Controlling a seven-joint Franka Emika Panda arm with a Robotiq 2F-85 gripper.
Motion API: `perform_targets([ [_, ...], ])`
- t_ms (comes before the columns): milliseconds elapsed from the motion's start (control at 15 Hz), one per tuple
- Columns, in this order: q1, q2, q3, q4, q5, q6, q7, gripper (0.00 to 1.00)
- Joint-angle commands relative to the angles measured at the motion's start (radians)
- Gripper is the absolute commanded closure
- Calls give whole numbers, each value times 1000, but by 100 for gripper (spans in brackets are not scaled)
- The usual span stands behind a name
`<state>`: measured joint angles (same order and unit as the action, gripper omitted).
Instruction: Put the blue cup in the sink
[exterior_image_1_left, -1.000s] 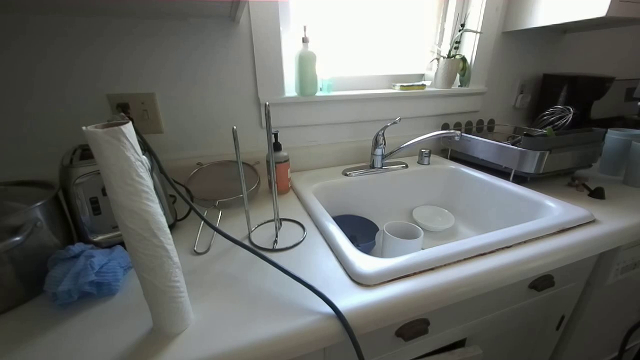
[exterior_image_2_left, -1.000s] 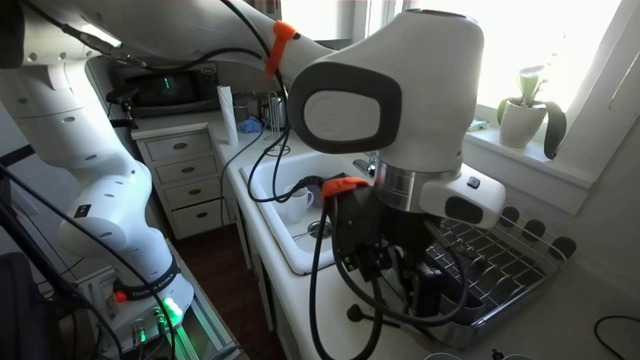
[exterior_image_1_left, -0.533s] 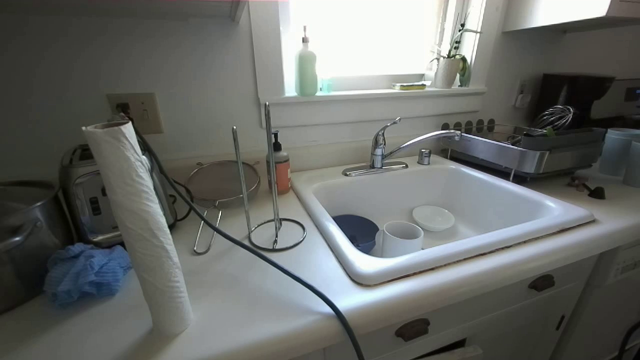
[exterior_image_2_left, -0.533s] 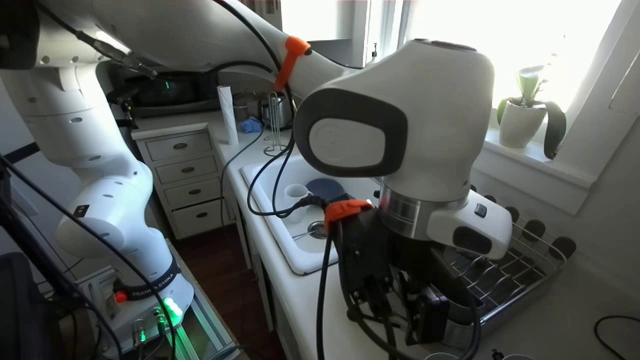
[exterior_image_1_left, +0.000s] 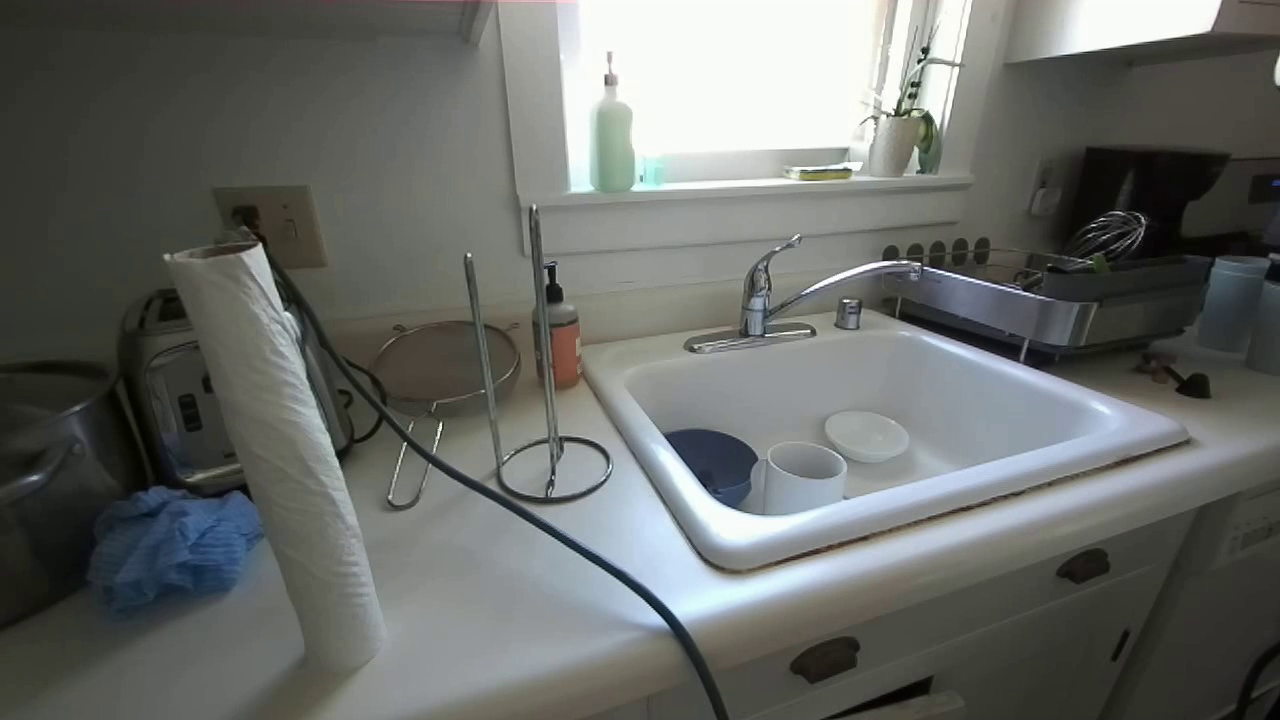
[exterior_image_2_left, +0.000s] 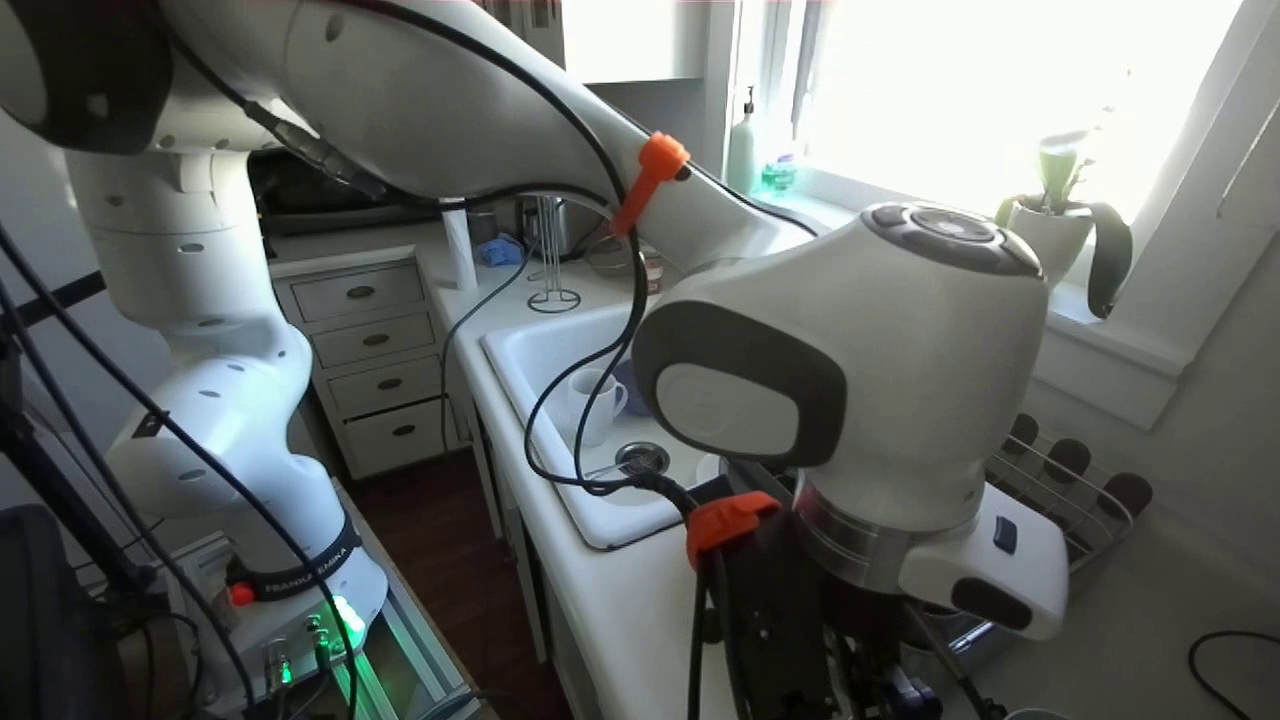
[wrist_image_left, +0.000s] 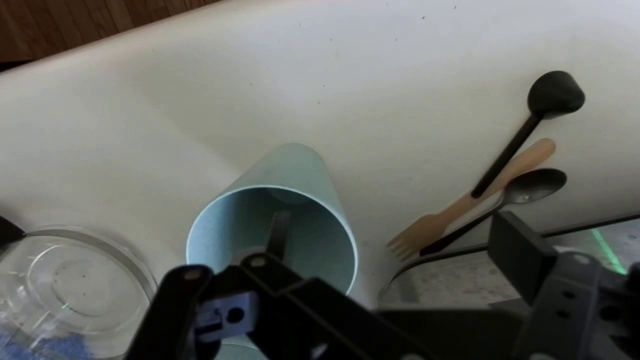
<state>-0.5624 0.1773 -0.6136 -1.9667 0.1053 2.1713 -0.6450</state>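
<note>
1. arm (exterior_image_2_left: 470, 110): white, smooth, rounded links (exterior_image_2_left: 170, 250); dark oval spots (exterior_image_2_left: 208, 394) on the lower ones.
2. wrist (exterior_image_2_left: 920, 330): white, dark grey ring (exterior_image_2_left: 740, 325) around a pale panel (exterior_image_2_left: 728, 412); grey round cap (exterior_image_2_left: 950, 225) on top.
3. metal collar (exterior_image_2_left: 860, 545); white block (exterior_image_2_left: 955, 550) with black oval patch (exterior_image_2_left: 990, 602), grey button (exterior_image_2_left: 1005, 534).
4. black cables (exterior_image_2_left: 638, 275), grey plug (exterior_image_2_left: 312, 153), two orange straps (exterior_image_2_left: 660, 157).
5. base (exterior_image_2_left: 366, 583): black band (exterior_image_2_left: 315, 572) lettered "franka emika", red button (exterior_image_2_left: 241, 594), green lights (exterior_image_2_left: 346, 613).
6. gripper (wrist_image_left: 397, 240): black bars (wrist_image_left: 325, 317), pale round screw heads (wrist_image_left: 257, 261); bluish plate (wrist_image_left: 220, 307) with dark hole (wrist_image_left: 235, 315).
</note>
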Motion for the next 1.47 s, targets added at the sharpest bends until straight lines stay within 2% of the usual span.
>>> perform_targets([
  [0, -70, 68, 57, 61, 81, 23, -71, 15],
  [200, -114, 88, 103, 77, 88, 41, -87, 48],
  [667, -178, 91, 164, 85, 35, 66, -91, 98],
  [933, -188, 69, 170, 87, 7, 10, -79, 100],
  [1133, -175, 22, 158, 82, -70, -72, -48, 99],
  [1400, -157, -132, 174, 19, -90, -215, -122, 99],
])
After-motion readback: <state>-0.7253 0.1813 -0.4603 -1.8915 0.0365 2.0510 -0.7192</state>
